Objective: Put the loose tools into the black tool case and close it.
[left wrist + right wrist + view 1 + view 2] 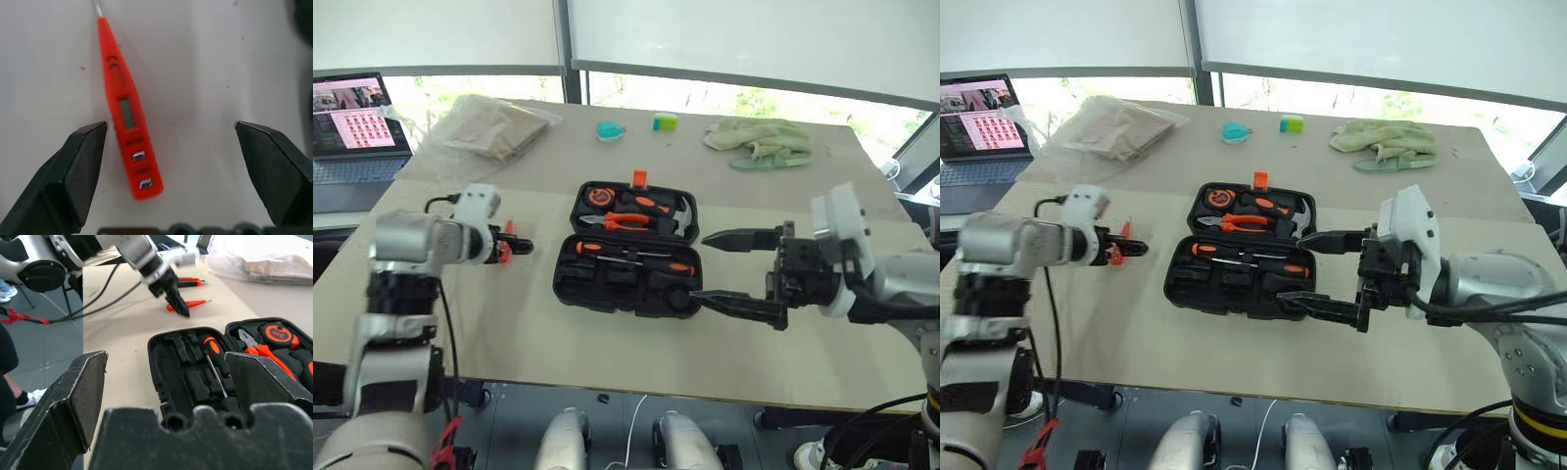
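Observation:
The black tool case [607, 284] lies open at the middle of the table, lid away from me. Orange-and-black screwdrivers [636, 257] sit in its near half. My right gripper [700, 266] is open at the case's right end, fingertips over that edge, holding nothing. My left gripper [171, 127] is open, pointing down over the slim orange tester screwdriver [124, 107], which lies flat on the table between its fingers, nearer one of them. In the right wrist view the tester [188, 304] lies left of the case under the left gripper [173, 296]. Another orange-and-black tool [188, 282] lies just beyond it.
Pliers, a hammer and a tape measure [600, 197] fill the lid. At the back stand a laptop [357, 127], a clear bag of beige material [489, 127], a teal object [610, 129], a small yellow-and-blue block [665, 121] and a green cloth [759, 139].

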